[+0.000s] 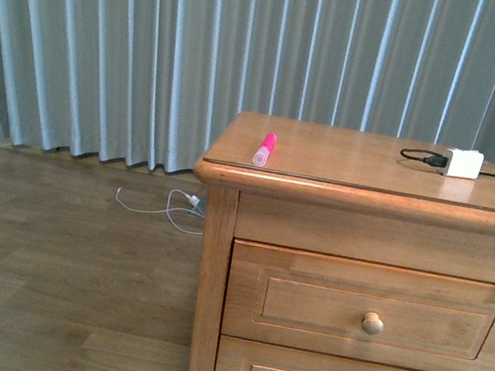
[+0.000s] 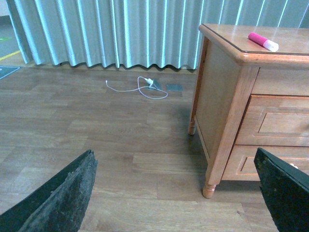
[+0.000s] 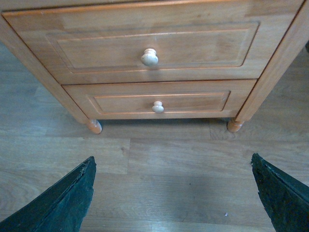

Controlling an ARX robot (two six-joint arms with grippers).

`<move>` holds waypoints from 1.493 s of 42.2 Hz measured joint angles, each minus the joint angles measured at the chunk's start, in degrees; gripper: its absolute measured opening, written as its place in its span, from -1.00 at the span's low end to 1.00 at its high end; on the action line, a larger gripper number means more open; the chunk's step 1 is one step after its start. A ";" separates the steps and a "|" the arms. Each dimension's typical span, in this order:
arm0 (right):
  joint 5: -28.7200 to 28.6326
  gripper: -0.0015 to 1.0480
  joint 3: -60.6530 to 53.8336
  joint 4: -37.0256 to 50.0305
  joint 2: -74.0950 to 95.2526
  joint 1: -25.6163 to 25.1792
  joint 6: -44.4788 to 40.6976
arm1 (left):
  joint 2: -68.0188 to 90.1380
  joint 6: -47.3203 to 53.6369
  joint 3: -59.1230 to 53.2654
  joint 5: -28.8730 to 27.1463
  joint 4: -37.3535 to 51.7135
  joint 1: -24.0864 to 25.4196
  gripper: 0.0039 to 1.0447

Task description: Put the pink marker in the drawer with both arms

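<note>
The pink marker lies on the wooden cabinet top near its left front corner, paler end toward me; it also shows in the left wrist view. The drawer is the upper one, shut, with a round pale knob; the right wrist view shows it above the lower drawer front. My left gripper is open and empty, high over the floor, left of the cabinet. My right gripper is open and empty, high over the floor in front of the drawers.
A white charger block with a black cable lies at the top's right back. A white cable lies on the wood floor by the grey curtain. A cabinet foot stands well below my left gripper.
</note>
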 joint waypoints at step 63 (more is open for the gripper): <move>9.22 0.83 43.74 15.74 58.75 1.57 -5.51 | 0.00 0.00 0.00 -0.02 0.00 0.00 0.89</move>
